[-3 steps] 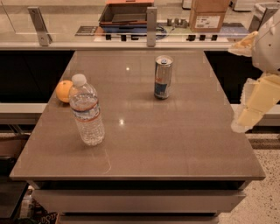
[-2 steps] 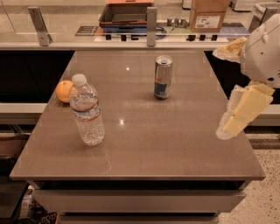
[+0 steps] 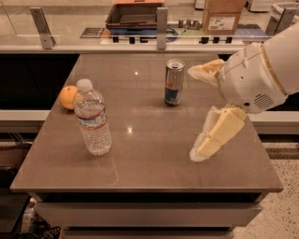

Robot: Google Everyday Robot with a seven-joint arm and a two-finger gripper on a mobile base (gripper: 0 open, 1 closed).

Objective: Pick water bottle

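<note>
The water bottle [image 3: 93,120] is clear ribbed plastic with a white cap and stands upright on the left part of the brown table [image 3: 149,158]. My gripper [image 3: 191,113] reaches in from the right over the table's right half. It is open and empty, with one cream finger [image 3: 205,73] pointing left near the can and the other finger [image 3: 216,135] angled down toward the table. The gripper is well to the right of the bottle and apart from it.
A slim silver-blue drink can [image 3: 174,82] stands at the table's middle back, just left of the upper finger. An orange [image 3: 68,97] lies behind the bottle at the left edge. A counter with a glass screen, a tray [image 3: 135,13] and a box [image 3: 223,14] runs behind.
The arm has swung left from the table's right edge to over the table, bringing the gripper closer to the can and the bottle. Bottle, can and orange have not moved.
</note>
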